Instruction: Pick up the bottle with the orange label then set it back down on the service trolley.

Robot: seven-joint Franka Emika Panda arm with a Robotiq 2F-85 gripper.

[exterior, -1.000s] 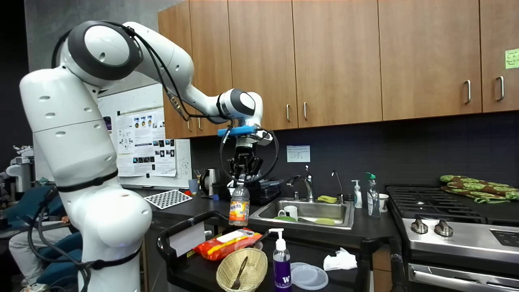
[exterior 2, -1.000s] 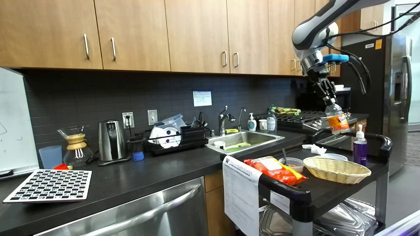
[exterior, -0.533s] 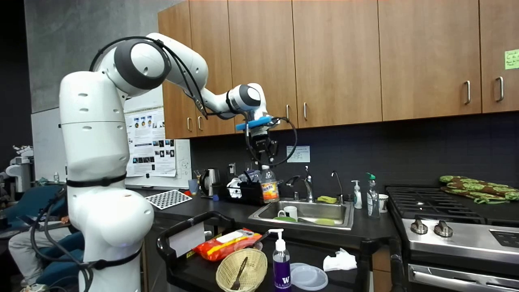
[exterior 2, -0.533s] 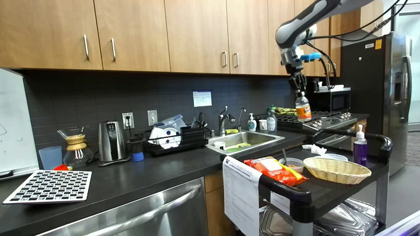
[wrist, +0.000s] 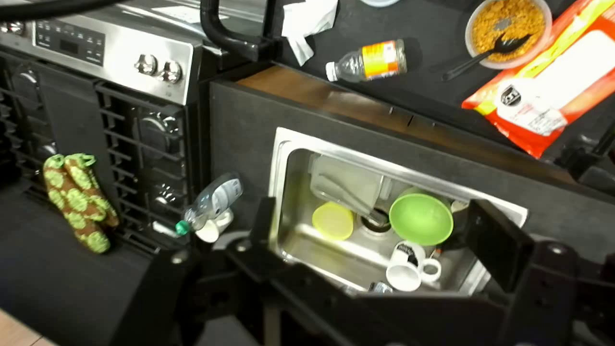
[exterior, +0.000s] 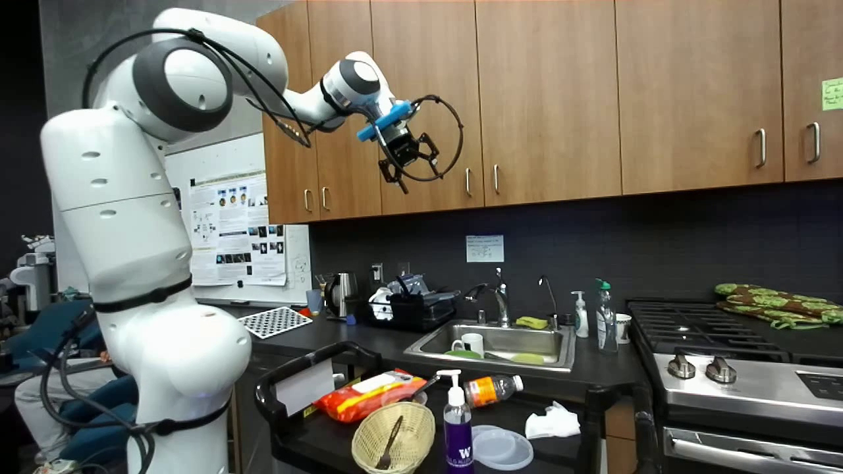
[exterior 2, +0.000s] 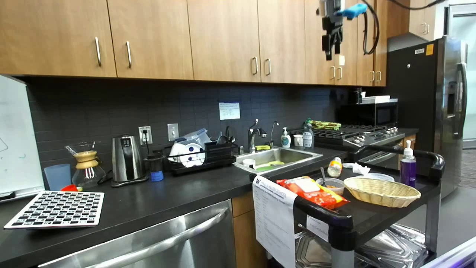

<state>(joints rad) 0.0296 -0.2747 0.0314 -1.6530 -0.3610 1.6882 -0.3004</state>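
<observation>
Though it hung gripped earlier, the bottle (exterior: 491, 390) lies on the trolley (exterior: 508, 415); the gripper (exterior: 419, 182) gapes wide.

Shows a white-capped, orange-labelled bottle (wrist: 368, 62), a black service trolley (exterior 2: 372, 219), a red, yellow and white bag (exterior: 370, 396), a black-and-white checked board (exterior 2: 57, 209).

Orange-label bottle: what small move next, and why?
Perhaps bring the open, empty gripper over the bottle, ready to grasp and stand it up: it lies on its side on the service trolley, and shows toward the top of the wrist view, not between the jaws.
</observation>
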